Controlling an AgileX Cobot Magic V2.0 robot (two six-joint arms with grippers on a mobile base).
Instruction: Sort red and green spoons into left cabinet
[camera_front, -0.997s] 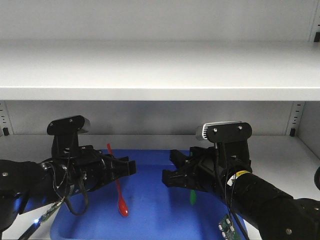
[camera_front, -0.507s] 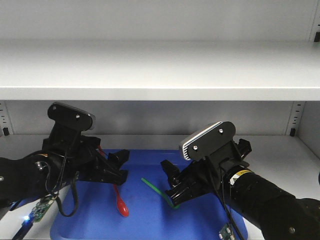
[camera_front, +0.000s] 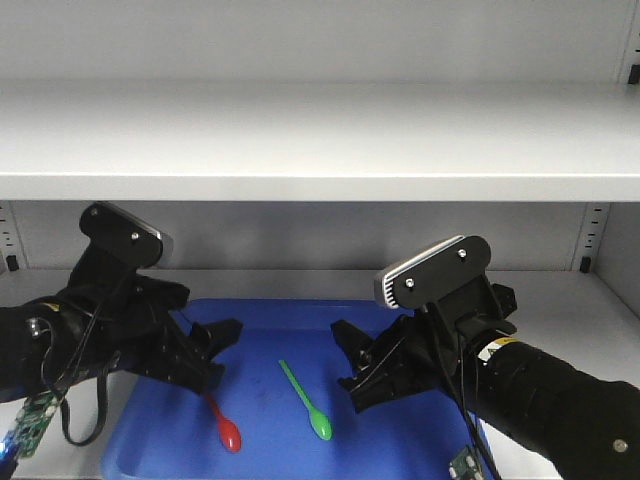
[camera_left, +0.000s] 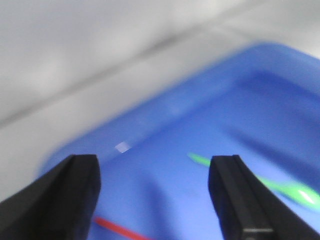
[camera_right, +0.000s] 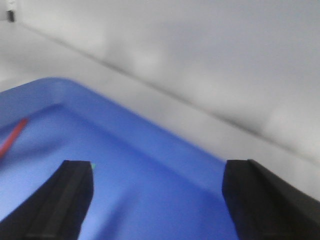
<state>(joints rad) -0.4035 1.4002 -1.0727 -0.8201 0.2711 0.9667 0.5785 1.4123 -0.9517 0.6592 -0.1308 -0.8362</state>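
We see the red spoon (camera_front: 222, 424) and green spoon (camera_front: 305, 400) loose in the blue tray (camera_front: 400, 455). Both grippers' fingers (camera_left: 75, 200) are spread wide, empty. Spoons look light, stiff, slippery; we'd pinch mid-handle.

Across the upper half of the front view, the cabinet shelf (camera_front: 320, 140) forms a low ceiling over the bay. At lower centre a blue tray (camera_front: 290, 315) sits on the lower shelf, between the left gripper (camera_front: 212, 352) at lower left and the right gripper (camera_front: 352, 362) at lower right. There the red spoon (camera_front: 224, 428) and green spoon (camera_front: 305, 402) lie uncovered. Both grippers' jaws stand spread with nothing between them.
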